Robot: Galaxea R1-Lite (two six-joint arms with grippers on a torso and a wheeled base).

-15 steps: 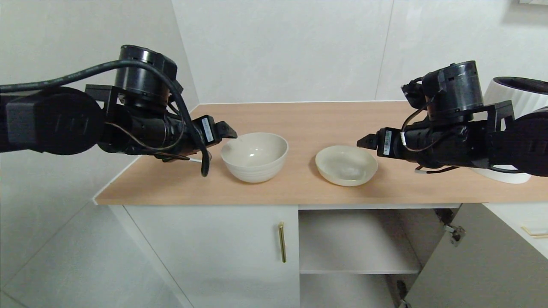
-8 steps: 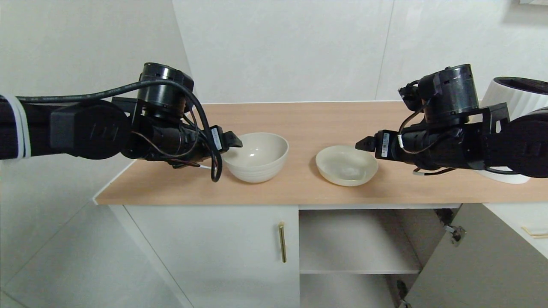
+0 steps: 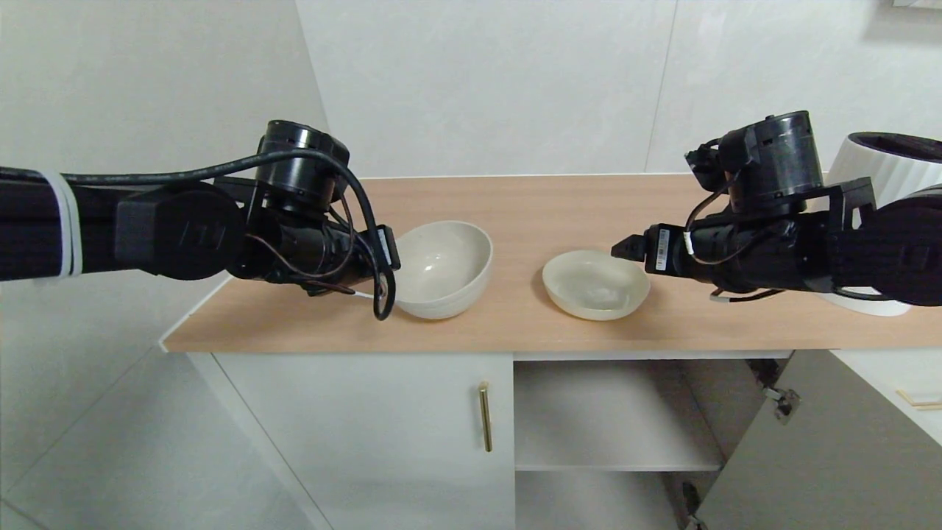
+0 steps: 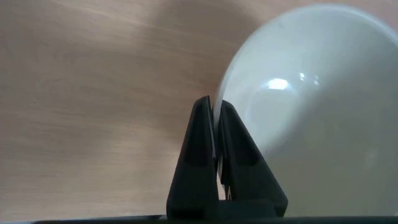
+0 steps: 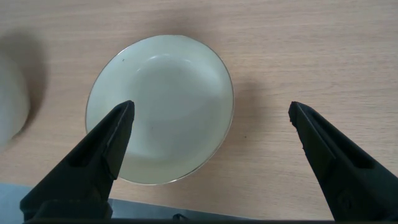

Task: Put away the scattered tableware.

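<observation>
Deep cream ceramic bowl (image 3: pixel 445 269) sits tilted on the light wooden countertop (image 3: pixel 530 206), left of centre, its left rim pinched between the closed fingers of the black left gripper (image 4: pixel 214 106). To its right, a shallow pale-yellow dish (image 3: pixel 596 283) lies flat, with the black right gripper (image 3: pixel 624 249) over it, spread wide.

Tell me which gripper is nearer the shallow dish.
Right. The right gripper hovers open close by the shallow dish; the left gripper is shut on the rim of the deep bowl beside it.
</observation>
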